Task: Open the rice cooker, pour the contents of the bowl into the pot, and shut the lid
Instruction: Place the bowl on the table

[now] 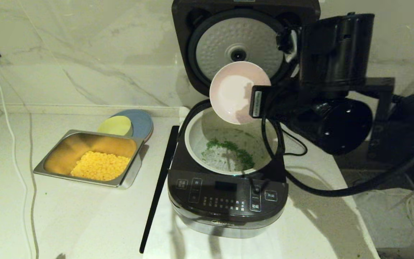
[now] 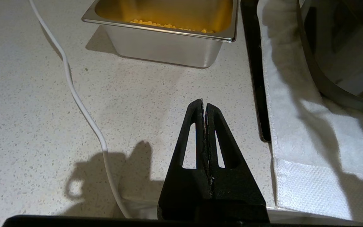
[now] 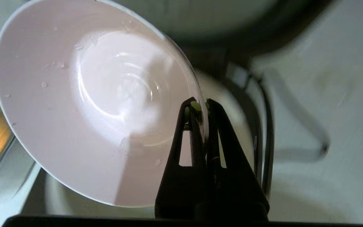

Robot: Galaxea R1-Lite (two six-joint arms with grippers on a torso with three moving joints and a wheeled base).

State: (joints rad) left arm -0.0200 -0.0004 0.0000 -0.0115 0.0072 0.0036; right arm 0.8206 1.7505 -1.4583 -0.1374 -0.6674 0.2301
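Pot with greens; bowl emptied

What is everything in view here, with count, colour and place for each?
rice cooker: one, glossy black, on a white cloth, right of centre.
lid: one, black with dimpled silver underside, standing open at the back.
pot: one, cream-white, inside the cooker.
contents: chopped green bits, lying in the pot.
bowl: one, pale pink, tipped on edge above the pot, nearly empty.
steel tray: one, silver, left of the cooker.
corn kernels: a heap, yellow, in the tray.
yellow bowl: one, behind the tray.
blue plate: one, under the yellow bowl.
white cable: one, far left.
left gripper: shut, idle over the counter.
right gripper: shut on the bowl's rim.
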